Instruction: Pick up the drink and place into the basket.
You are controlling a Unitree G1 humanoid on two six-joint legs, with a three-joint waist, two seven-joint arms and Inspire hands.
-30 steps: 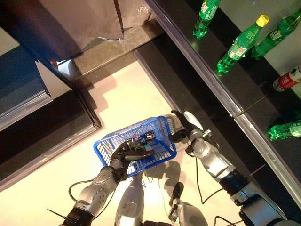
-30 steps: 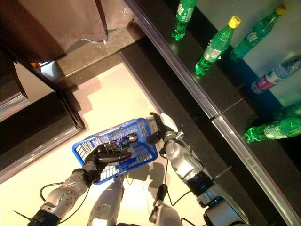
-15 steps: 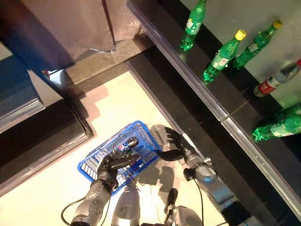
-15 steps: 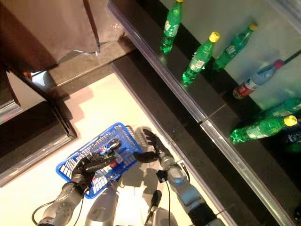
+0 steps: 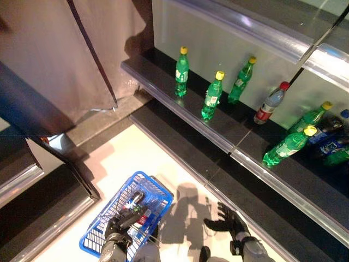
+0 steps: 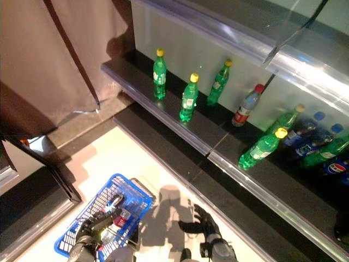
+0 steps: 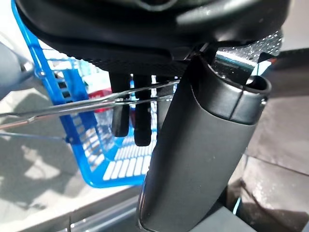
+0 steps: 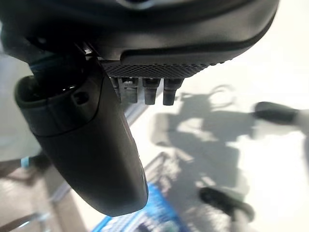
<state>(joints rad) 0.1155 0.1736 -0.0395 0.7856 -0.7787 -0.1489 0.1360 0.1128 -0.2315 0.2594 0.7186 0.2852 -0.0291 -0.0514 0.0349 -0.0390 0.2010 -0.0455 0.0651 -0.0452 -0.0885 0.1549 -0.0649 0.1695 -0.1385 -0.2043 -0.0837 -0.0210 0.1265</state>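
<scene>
My left hand (image 5: 115,231) is shut on the thin wire handles (image 7: 91,102) of the blue basket (image 5: 158,189) and holds it low at the left, above the pale floor. A dark drink (image 5: 134,200) lies inside the basket, beside something red. My right hand (image 5: 229,222) is open and empty, with its fingers spread, to the right of the basket and apart from it. Green bottles (image 5: 211,96) with yellow caps stand on the dark shelf (image 5: 163,87) ahead. A clear bottle with a red cap (image 5: 271,103) leans further right.
More green bottles (image 5: 288,147) and dark blue ones (image 5: 329,145) lie at the right of the shelf. A lower dark step (image 5: 180,147) runs along the shelf front. A brown panel (image 5: 60,60) stands at the left, with a dark ledge (image 5: 49,180) below it.
The camera has tilted up, so the shelf now shows more fully. My right hand has drawn away from the basket's rim to the right, still open. The basket stays in my left hand.
</scene>
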